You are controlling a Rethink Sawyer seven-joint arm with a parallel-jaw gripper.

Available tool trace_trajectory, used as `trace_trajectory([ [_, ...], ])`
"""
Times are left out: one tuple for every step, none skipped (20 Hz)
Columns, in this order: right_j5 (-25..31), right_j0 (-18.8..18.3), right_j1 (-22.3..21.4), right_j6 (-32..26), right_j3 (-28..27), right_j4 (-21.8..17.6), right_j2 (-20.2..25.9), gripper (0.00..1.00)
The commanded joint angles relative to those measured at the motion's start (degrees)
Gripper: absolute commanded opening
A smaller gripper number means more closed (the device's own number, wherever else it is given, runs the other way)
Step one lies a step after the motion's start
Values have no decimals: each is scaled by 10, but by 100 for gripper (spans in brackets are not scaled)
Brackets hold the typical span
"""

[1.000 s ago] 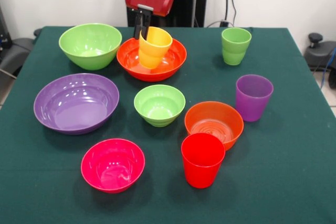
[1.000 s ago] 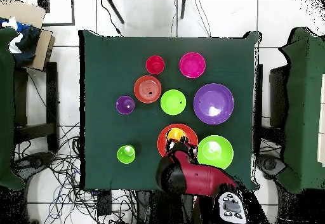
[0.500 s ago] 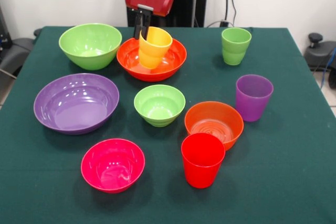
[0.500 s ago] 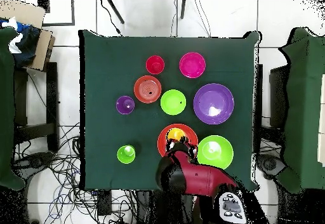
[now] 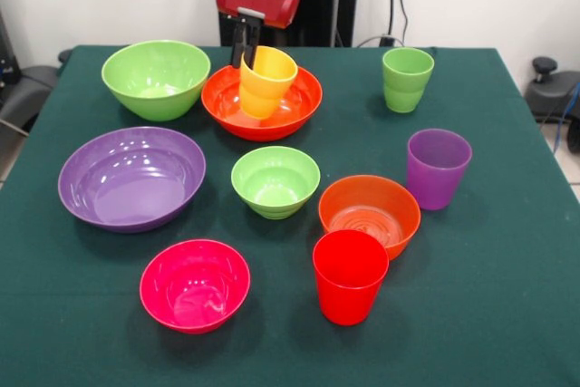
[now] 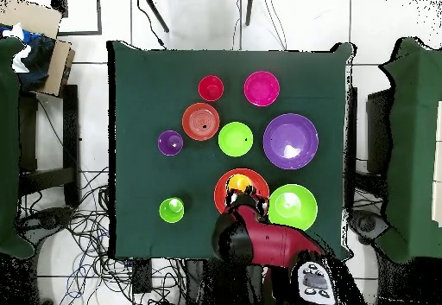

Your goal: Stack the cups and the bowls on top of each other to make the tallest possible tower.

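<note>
We see a dark green cloth-covered table point(image 5: 507, 314) on a white tiled floor point(image 6: 190, 25), with cables point(image 6: 86, 224) strewn beside it. On it we count four glossy plastic tumblers and six round glossy bowls. The black gripper point(image 5: 245, 47) pinches the rim of the tilted yellow tumbler point(image 5: 265, 82) inside the large orange bowl point(image 5: 299, 106). The light green tumbler point(image 5: 407, 79), purple tumbler point(image 5: 438, 168) and red tumbler point(image 5: 349, 275) stand upright, apart. The large lime bowl point(image 5: 156, 77), large purple bowl point(image 5: 131, 178), small lime bowl point(image 5: 275, 181), small orange bowl point(image 5: 370, 214) and small magenta bowl point(image 5: 194, 285) sit unstacked.
</note>
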Motion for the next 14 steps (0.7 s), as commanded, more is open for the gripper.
trace_trajectory([
  [68, 5, 10, 66, 9, 10, 52, 100],
  [69, 4, 10, 66, 10, 10, 52, 100],
  [70, 4, 9, 67, 10, 11, 53, 100],
  [71, 3, 9, 67, 11, 11, 54, 100],
  [71, 2, 9, 67, 11, 11, 55, 100],
  [71, 1, 9, 67, 10, 10, 56, 100],
  [71, 1, 9, 68, 11, 10, 56, 100],
  [69, 3, 10, 70, 12, 11, 53, 100],
  [70, 4, 9, 68, 11, 10, 53, 100],
  [73, 5, 7, 68, 12, 12, 52, 100],
  [72, 9, 7, 71, 13, 14, 50, 100],
  [71, 9, 8, 72, 13, 14, 50, 100],
  [69, 10, 10, 73, 13, 15, 51, 100],
  [69, 10, 11, 72, 12, 14, 51, 100],
])
